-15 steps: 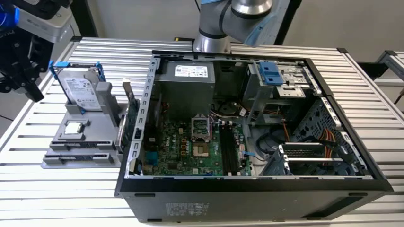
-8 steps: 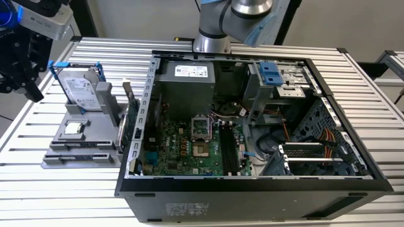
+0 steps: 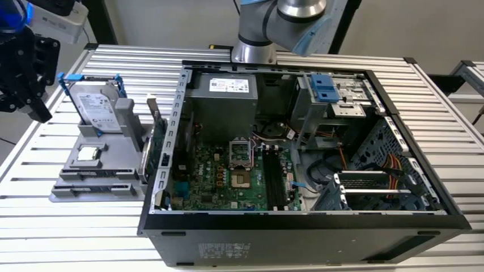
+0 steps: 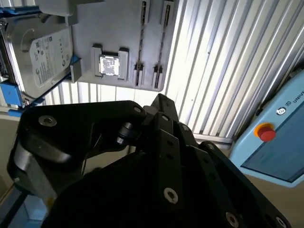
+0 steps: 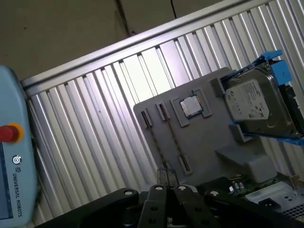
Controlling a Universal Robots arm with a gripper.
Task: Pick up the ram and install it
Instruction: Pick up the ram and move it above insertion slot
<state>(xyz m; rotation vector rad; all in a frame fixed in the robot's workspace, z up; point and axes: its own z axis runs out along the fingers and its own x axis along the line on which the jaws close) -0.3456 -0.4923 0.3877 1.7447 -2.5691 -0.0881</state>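
The gripper (image 5: 167, 176), fingertips pressed together on nothing, hangs left of the gray holder (image 5: 204, 140) at the exterior view's left. There the ram (image 5: 173, 140) stands on edge in a slot, just beside a chip (image 5: 191, 106). The hard drive (image 5: 256, 107) carries a white printed label, and the green card (image 3: 156, 149) and open computer case (image 3: 302, 232) lie to the right.

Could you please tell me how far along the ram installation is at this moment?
Nothing looks done yet: the black motherboard slots in the open case look empty. In hand: the gripper, shut and holding nothing, hovers left of the gray holder, where what looks like the ram stands on edge in a slot. Left: both picking the ram up and installing it.
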